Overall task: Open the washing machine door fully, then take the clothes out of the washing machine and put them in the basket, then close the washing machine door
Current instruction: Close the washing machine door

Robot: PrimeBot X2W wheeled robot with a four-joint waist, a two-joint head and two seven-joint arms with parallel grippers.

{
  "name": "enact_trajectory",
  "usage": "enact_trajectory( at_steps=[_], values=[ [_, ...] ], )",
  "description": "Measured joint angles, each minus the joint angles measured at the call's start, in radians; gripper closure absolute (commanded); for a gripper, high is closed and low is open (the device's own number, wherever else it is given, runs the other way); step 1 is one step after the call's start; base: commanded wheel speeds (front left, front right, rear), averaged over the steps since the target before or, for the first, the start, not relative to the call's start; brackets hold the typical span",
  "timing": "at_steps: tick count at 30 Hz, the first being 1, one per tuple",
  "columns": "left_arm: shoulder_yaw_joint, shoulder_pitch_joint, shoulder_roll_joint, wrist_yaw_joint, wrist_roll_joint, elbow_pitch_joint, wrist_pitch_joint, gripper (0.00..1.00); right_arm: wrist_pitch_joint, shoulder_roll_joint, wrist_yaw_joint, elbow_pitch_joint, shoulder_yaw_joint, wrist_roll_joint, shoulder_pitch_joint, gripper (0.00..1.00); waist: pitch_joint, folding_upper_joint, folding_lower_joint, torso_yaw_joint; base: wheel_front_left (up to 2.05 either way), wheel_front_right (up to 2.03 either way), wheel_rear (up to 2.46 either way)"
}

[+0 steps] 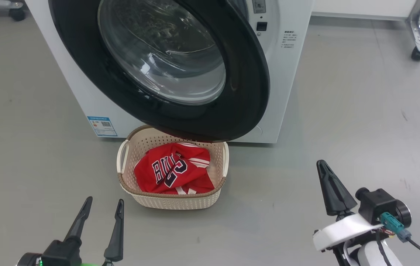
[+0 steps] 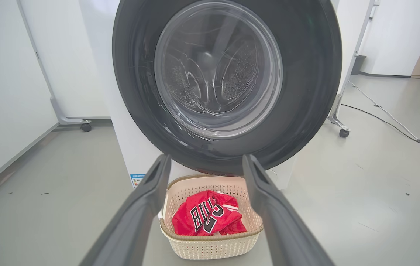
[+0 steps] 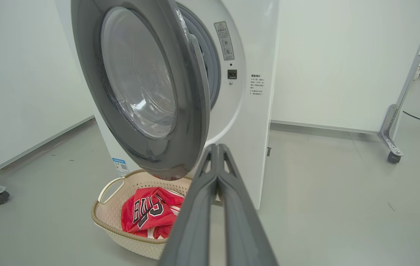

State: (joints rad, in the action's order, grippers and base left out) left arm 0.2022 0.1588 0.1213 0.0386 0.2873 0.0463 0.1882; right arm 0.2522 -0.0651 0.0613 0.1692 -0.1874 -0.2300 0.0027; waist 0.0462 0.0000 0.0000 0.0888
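- At 7 o'clock in the head view, left gripper [image 1: 106, 200]: jaws spread wide, holding nothing, over the floor [image 1: 343, 122].
- At 4 o'clock, right gripper [image 1: 320, 165]: fingers pressed together, empty, pointing toward 12 o'clock.
- Between the grippers, toward 12 o'clock: basket [image 1: 175, 194] on the floor, with the clothes [image 1: 173, 170] inside it.
- Beyond: washing machine door [image 1: 248, 92] ajar, its lower edge overhanging the basket's far rim, and the washing machine [image 1: 287, 81] behind it.

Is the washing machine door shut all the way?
No, the door stands swung out from the washing machine front, with a gap showing along its right edge.
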Motion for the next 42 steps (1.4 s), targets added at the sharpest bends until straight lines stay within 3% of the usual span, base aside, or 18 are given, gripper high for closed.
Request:
enact_trajectory(
  at_steps=[20,31,42],
  values=[
    [0.030,-0.083,-0.028,-0.009,0.000,-0.007,0.026,0.00,-0.029,-0.011,0.033,0.102,-0.035,0.021,-0.313,1.00,0.082,0.0000,0.0000,0.188,0.00,0.00,0.00],
    [0.043,-0.123,-0.040,-0.019,0.000,-0.014,0.042,0.00,-0.049,-0.033,0.034,0.195,0.007,0.019,-0.476,1.00,0.152,0.0000,0.0000,0.284,0.00,0.00,0.00],
    [0.037,-0.144,-0.049,-0.018,0.001,-0.026,0.052,0.00,-0.044,-0.049,0.034,0.272,0.033,0.009,-0.570,1.00,0.198,0.0000,0.0000,0.312,0.00,0.00,0.00]
  ],
)
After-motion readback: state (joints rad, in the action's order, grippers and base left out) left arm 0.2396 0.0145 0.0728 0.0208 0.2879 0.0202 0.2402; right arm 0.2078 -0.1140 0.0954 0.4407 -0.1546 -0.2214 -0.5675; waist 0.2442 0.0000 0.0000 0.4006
